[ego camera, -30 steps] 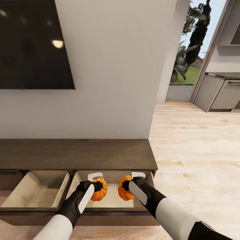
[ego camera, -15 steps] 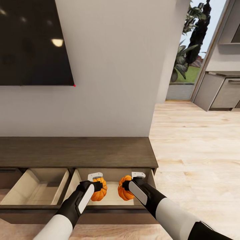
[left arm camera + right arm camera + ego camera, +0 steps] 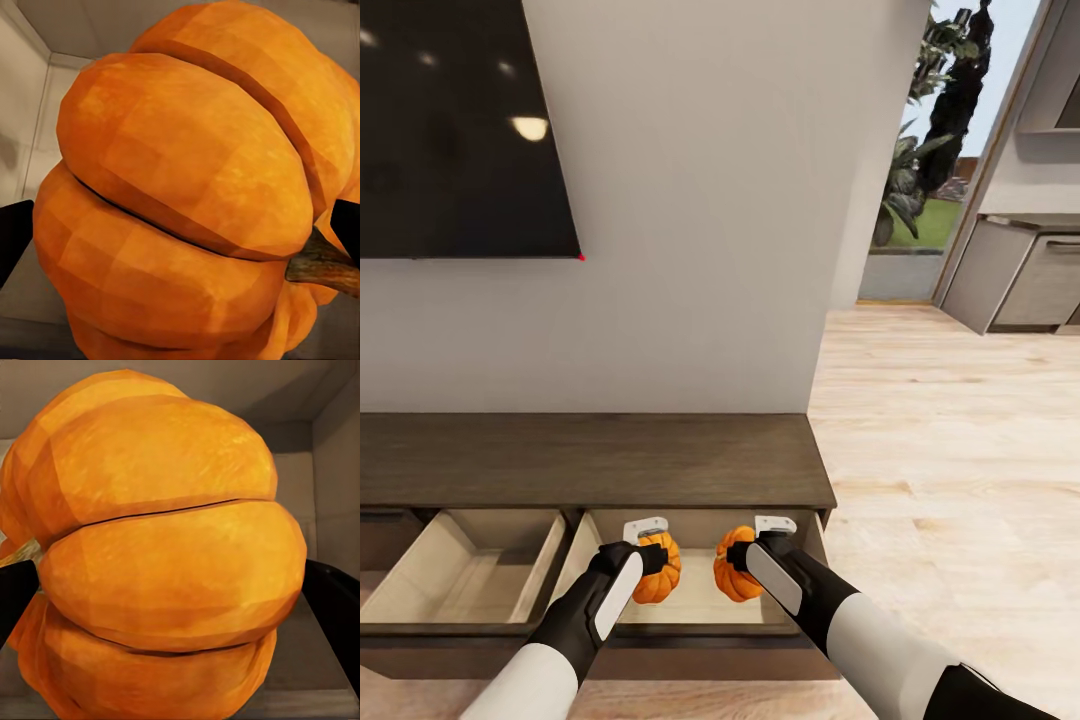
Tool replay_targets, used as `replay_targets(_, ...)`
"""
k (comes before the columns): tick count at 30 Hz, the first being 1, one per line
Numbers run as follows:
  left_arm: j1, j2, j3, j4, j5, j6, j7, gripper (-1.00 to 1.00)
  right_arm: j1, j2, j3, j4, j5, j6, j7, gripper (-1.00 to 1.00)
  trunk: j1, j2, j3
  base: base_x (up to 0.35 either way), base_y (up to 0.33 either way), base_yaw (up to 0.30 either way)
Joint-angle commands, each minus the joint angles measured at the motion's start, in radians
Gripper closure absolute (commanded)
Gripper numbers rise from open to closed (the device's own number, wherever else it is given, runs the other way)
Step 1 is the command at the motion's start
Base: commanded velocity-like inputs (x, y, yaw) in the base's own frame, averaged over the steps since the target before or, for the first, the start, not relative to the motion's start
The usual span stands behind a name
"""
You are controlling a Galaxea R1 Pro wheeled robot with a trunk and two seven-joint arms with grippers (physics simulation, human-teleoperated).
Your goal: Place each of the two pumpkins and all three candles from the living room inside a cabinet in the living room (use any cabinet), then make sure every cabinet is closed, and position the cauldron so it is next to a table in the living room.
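pumpkins (image 3: 657,572) pincer-held over open cabinet (image 3: 590,462) drawer

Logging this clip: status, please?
Left claw shut on left pumpkin. Right claw shut on right pumpkin. Both over open drawer. Nothing in the way.

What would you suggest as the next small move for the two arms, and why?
Probably lower both a little, then open. The left gripper holds one pumpkin and the right gripper the other pumpkin, both over the open right-hand drawer of the cabinet.
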Motion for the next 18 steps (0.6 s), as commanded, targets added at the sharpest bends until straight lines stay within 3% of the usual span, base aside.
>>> replay_targets(1,-0.001,0.001,-0.003,-0.001,0.01,0.002,0.01,1.0,-0.001,-0.001,0.005,-0.001,-0.006,0.002,-0.007,1.0,0.0,0.0,-0.001,0.231,0.0,0.0)
replay_targets(18,-0.001,0.001,-0.003,-0.001,0.009,0.002,0.01,1.0,-0.001,-0.002,0.006,-0.001,-0.005,0.002,-0.007,1.0,0.0,0.0,-0.001,0.103,0.0,0.0)
